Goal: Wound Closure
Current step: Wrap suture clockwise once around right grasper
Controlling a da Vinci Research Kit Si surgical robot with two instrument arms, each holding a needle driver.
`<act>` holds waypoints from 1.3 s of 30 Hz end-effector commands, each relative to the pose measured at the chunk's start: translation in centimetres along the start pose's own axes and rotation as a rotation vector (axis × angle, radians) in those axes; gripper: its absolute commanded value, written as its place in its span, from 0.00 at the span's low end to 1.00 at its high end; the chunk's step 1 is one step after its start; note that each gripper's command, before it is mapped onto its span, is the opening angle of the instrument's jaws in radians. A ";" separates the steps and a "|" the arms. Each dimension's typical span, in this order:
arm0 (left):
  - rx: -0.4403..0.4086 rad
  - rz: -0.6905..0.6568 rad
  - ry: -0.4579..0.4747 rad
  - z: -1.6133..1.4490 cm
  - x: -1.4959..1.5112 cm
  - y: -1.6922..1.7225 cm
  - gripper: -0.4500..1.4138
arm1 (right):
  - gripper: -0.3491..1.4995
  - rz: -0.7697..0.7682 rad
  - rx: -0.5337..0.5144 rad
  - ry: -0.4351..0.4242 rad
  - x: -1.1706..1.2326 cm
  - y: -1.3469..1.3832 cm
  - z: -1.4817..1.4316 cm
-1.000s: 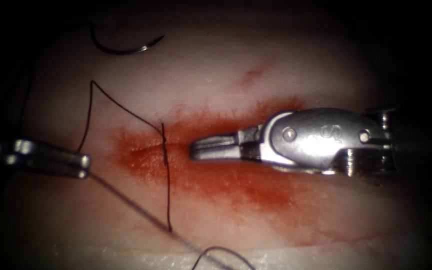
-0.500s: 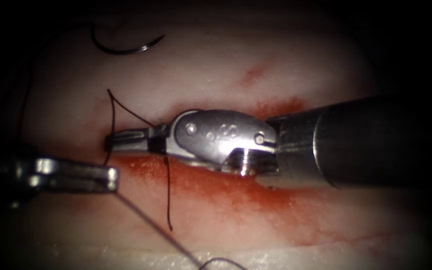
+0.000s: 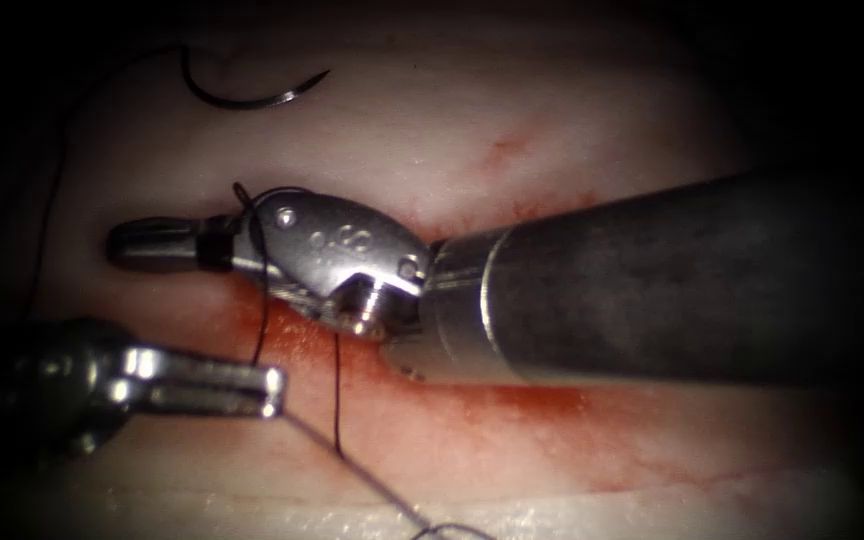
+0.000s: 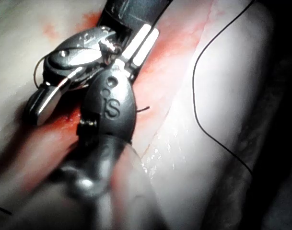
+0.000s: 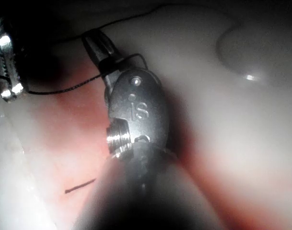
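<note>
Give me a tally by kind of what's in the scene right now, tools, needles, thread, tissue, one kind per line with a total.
Tools: 2, left tool shut on the thread, right tool holding nothing, thread looped over it
Needles: 1, needle lying free on the tissue, above the cut
Threads: 1, dark thread crossing the cut
Tissue: 1, tissue stained with red fluid
Total: 5

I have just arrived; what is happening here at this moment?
Two tools are closing a cut in the tissue on a bench. The needle lies free on the tissue, beyond the cut; neither tool holds it. The left tool, jaws shut, holds the thread near the lower edge. The right tool, jaws shut and holding nothing, reaches over the cut to its left end, with a loop of thread lying around its wrist. Red fluid stains the tissue along the cut.
</note>
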 end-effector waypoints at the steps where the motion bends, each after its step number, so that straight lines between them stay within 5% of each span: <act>1: 0.005 -0.012 -0.003 0.04 -0.10 0.00 0.00 | 0.00 0.020 0.012 0.025 -0.05 -0.01 0.08; 20: 0.134 -0.166 0.021 -0.20 -0.59 -0.08 0.00 | 0.00 0.156 0.095 0.241 0.37 0.01 -0.38; 39: 0.214 -0.184 0.128 -0.48 -0.55 -0.37 0.00 | 0.00 0.189 0.235 0.210 0.35 -0.12 -0.78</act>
